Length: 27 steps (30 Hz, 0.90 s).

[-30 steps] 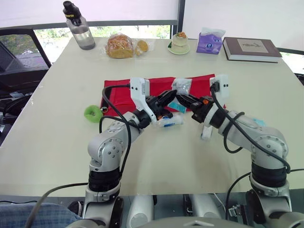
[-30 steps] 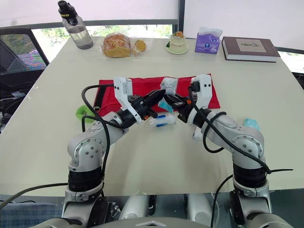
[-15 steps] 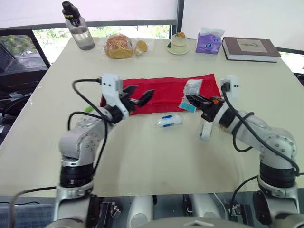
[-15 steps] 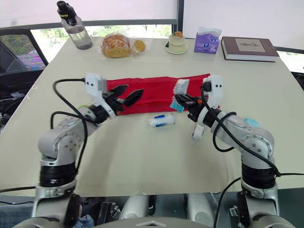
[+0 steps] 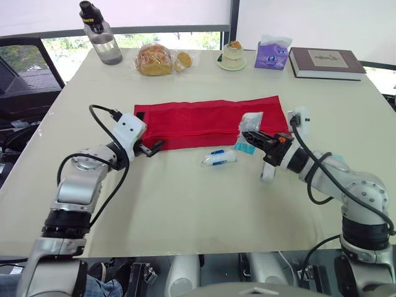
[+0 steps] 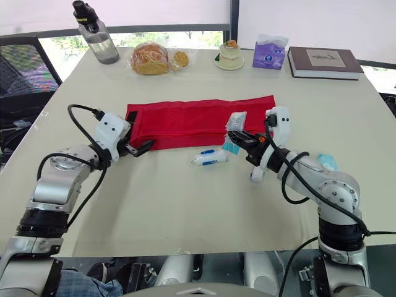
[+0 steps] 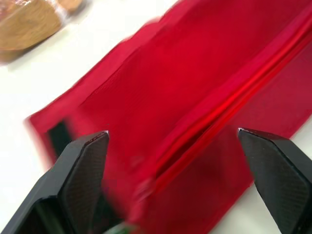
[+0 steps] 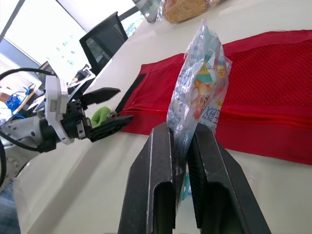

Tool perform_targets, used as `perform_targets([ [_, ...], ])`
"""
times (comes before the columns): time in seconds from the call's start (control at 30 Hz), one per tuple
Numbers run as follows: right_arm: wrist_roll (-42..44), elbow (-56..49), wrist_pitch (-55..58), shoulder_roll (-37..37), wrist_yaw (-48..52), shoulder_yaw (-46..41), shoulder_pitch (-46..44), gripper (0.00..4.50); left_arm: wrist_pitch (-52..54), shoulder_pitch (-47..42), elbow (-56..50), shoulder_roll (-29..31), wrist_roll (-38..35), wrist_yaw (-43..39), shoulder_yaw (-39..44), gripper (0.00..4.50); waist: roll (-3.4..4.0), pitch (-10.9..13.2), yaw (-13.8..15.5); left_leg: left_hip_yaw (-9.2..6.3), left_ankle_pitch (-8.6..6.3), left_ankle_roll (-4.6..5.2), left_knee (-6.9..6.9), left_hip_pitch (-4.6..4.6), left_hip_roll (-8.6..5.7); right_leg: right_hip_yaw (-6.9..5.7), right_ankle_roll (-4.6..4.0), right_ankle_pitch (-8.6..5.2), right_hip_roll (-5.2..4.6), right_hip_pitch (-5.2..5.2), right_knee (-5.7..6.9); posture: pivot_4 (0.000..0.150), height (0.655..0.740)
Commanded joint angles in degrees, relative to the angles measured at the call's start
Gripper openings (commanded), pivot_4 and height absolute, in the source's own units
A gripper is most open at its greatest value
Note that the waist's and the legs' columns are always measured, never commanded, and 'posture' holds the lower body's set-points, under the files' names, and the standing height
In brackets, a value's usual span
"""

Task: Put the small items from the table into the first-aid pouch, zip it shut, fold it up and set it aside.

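Left gripper (image 5: 153,148) reached pouch (image 5: 204,117); right gripper (image 5: 245,135) pinches packet (image 5: 251,120).

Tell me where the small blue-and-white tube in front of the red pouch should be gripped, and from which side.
Grip the tube across its middle, coming down from above. It lies flat on the table, long axis roughly left to right, apart from the pouch, so a front-to-back pinch should span its narrow width.

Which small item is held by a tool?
The clear crinkled plastic packet, pinched upright in the right tool; the white-and-blue wrapped roll lies loose on the table.
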Motion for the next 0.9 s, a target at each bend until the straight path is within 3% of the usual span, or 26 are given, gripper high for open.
perform_targets([
  [0.03, 0.88, -3.03, -0.88, 0.23, 0.16, 0.05, 0.11, 0.0, -7.81, -2.1, 3.21, 1.63, 6.53, -0.52, -2.76, 4.47, 0.0, 0.0, 0.08, 0.02, 0.0, 0.0, 0.0, -0.01, 0.0, 0.01, 0.0, 0.0, -0.01, -0.01, -0.01, 0.15, 0.74],
  [0.5, 1.45, -7.08, -1.54, 1.12, -3.95, 0.72, 2.98, 0.0, -20.8, -11.08, 15.74, -0.42, 19.52, 3.28, -7.72, 4.47, -0.01, -0.01, 0.01, 0.02, 0.0, 0.0, 0.02, -0.12, 0.0, -0.01, 0.02, 0.01, 0.0, -0.08, 0.03, 0.15, 0.74],
  [0.67, 2.98, -7.67, -1.2, 0.35, -5.16, 0.38, 3.29, 0.0, -23.53, -10.54, 15.85, -0.72, 19.95, 2.34, -8.06, 2.9, -0.01, -0.01, 0.01, 0.03, 0.0, 0.0, 0.01, -0.13, 0.01, -0.01, 0.02, 0.01, -0.01, -0.09, 0.03, 0.15, 0.74],
  [0.87, 4.9, -7.85, -1.06, -1.0, -6.02, 0.83, 3.65, 0.0, -26.1, -10.98, 15.6, -1.46, 19.74, 1.24, -7.96, 0.32, -0.01, -0.01, 0.03, 0.02, 0.0, 0.0, 0.04, -0.13, 0.01, -0.01, 0.02, 0.02, -0.01, -0.08, 0.06, 0.15, 0.74],
  [0.9, 5.03, -7.92, -1.16, -1.06, -6.18, 1.01, 3.72, 0.0, -26.46, -10.97, 15.48, -1.56, 19.66, 1.02, -7.91, 0.06, -0.02, -0.01, 0.06, 0.03, 0.0, 0.0, 0.04, -0.13, 0.01, -0.01, 0.02, 0.02, -0.01, -0.08, 0.06, 0.15, 0.74],
])
